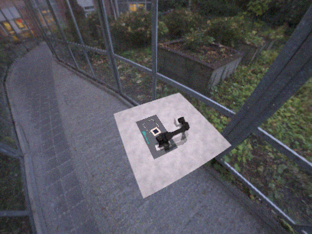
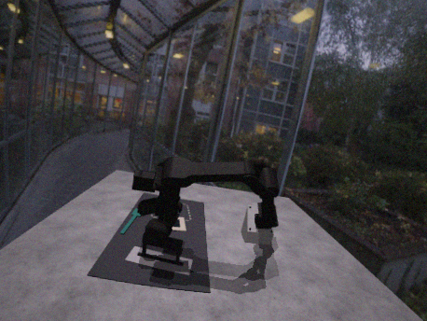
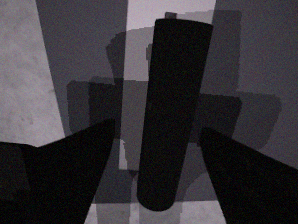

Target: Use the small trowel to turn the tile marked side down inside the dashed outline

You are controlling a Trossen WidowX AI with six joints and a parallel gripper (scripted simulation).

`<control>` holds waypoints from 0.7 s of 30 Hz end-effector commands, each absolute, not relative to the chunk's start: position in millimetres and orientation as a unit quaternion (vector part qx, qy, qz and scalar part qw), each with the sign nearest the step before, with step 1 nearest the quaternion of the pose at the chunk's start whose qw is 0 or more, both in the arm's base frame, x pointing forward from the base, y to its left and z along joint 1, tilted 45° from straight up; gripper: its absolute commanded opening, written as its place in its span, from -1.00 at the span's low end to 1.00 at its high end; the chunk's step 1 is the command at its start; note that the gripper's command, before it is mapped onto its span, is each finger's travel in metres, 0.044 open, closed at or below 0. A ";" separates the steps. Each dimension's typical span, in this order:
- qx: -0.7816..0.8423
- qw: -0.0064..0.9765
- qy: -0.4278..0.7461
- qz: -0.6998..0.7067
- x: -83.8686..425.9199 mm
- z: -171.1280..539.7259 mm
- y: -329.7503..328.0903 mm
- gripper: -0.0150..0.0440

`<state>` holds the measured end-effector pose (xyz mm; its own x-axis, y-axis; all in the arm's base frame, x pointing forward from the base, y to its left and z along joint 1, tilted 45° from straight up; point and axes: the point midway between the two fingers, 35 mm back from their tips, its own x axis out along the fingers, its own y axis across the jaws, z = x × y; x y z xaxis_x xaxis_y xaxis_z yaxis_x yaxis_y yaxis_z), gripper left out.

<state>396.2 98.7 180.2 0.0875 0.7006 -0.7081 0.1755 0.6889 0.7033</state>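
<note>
The tile [image 1: 155, 131] [image 2: 182, 228] lies flat on the mat [image 1: 150, 150] [image 2: 108, 266], its dark square marking up, close to the dashed outline [image 2: 189, 214]. The arm partly covers both in the exterior view. The trowel's dark handle [image 3: 175, 110] stands out above a pale flat piece [image 2: 133, 255] [image 1: 157, 148] on the mat's near part. My gripper [image 3: 158, 129] is open above that piece, with one finger on either side of the handle and gaps beside it in the wrist view. The blade is not clearly distinguishable.
A green arrow-like shape [image 1: 145, 137] [image 2: 130, 223] lies along the mat's far side from the arm base. The pale table [image 1: 150, 181] [image 2: 326, 280] surrounds the mat. A whitish block [image 2: 251, 218] stands beside the arm's base. The arm's shadow falls across the mat and table.
</note>
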 end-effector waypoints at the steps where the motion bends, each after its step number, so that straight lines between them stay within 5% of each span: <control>1: 0.340 0.653 0.646 0.200 395.9 175.5 103.5 0.42; 7: 0.341 0.653 0.646 0.200 396.3 170.5 108.7 0.42; 21: 0.341 0.653 0.646 0.200 396.3 170.5 108.7 0.04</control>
